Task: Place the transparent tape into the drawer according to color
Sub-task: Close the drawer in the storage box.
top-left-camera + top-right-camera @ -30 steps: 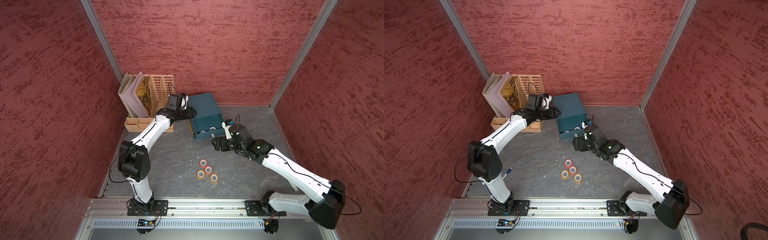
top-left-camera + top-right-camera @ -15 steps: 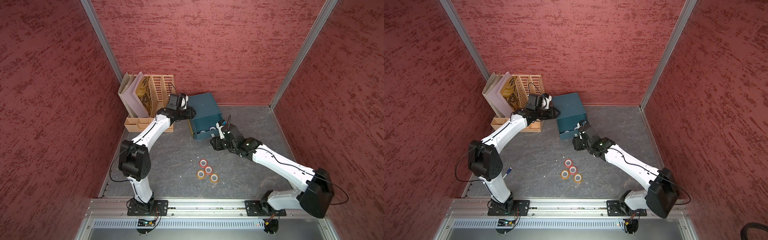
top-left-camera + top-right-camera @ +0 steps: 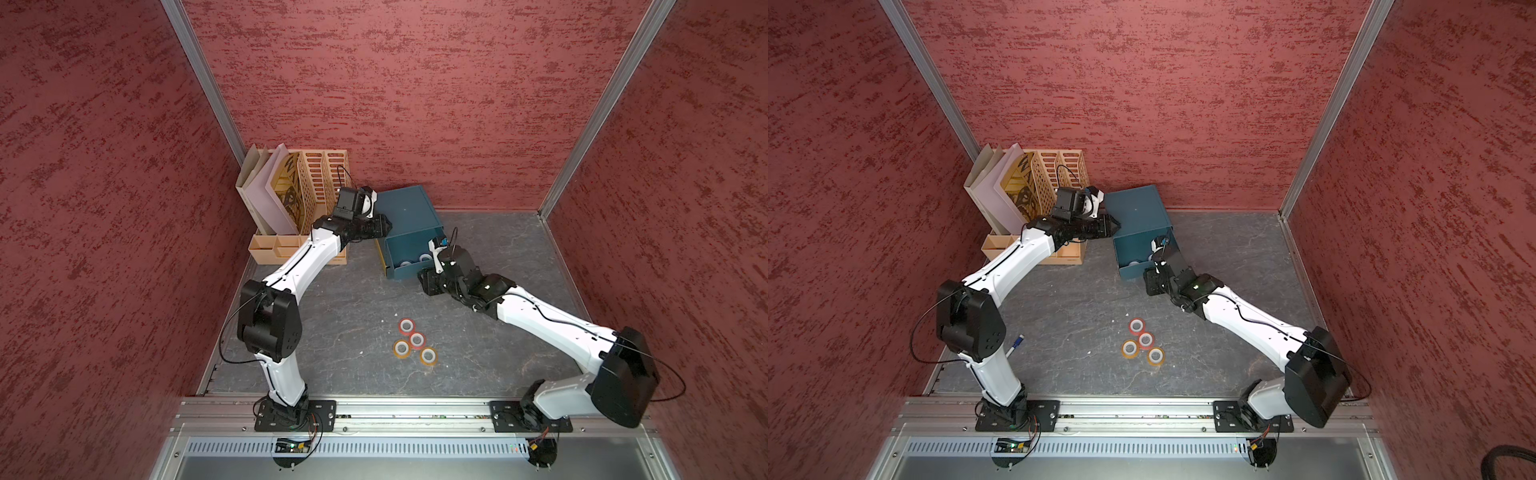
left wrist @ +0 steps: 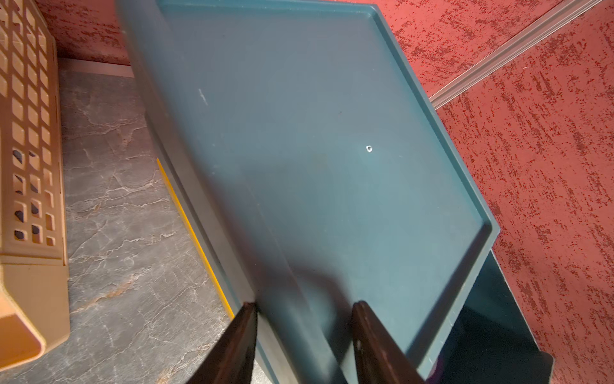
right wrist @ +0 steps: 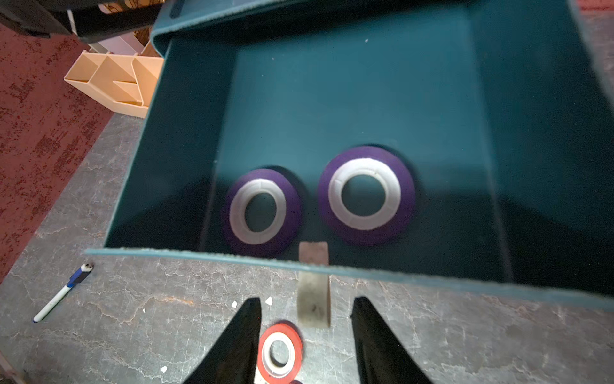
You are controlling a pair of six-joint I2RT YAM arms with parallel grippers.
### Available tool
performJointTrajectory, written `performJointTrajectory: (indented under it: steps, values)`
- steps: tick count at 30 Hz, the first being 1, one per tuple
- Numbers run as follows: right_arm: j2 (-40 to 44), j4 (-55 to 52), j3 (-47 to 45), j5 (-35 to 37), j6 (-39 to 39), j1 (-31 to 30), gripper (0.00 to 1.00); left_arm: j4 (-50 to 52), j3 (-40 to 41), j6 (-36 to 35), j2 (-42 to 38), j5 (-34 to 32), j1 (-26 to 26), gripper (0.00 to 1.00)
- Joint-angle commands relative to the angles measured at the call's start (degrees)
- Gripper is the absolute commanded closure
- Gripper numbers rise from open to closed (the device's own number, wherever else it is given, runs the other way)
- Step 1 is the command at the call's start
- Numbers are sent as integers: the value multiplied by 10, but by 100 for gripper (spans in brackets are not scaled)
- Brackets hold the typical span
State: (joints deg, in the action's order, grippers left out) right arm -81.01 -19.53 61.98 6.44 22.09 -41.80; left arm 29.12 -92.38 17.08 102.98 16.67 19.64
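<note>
Right wrist view: right gripper (image 5: 307, 299) narrower than before, empty.
Two purple white-cored tape rolls (image 5: 365, 236) (image 5: 262, 173) in teal drawer (image 5: 332, 99); left gripper (image 4: 305, 303) parted.

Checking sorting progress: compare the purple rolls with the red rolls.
Place: the purple rolls lie inside the open teal drawer; the red rolls lie outside it on the grey table.
Spacing: the purple rolls sit apart; the red rolls sit close together.
Shared: both pairs lie flat and have white cores.
</note>
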Motion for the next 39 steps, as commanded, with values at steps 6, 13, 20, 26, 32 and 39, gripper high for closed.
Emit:
performJointTrajectory:
  steps: [6,13,20,26,32,39]
  values:
    - [-9,72,1,36,-18,-6,50,18,-16,-13,13,12,-1,52]
    - [-43,106,18,45,-35,-5,50,21,-15,-16,12,19,-2,52]
    - [-83,143,44,57,-53,-6,50,22,-15,-19,12,27,0,52]
    - [-104,192,47,72,-61,-6,50,27,-16,-24,11,28,0,53]
    - [-120,240,47,87,-74,-6,50,30,-18,-28,10,29,0,53]
    - [-142,280,58,101,-88,-7,50,34,-21,-32,11,34,0,53]
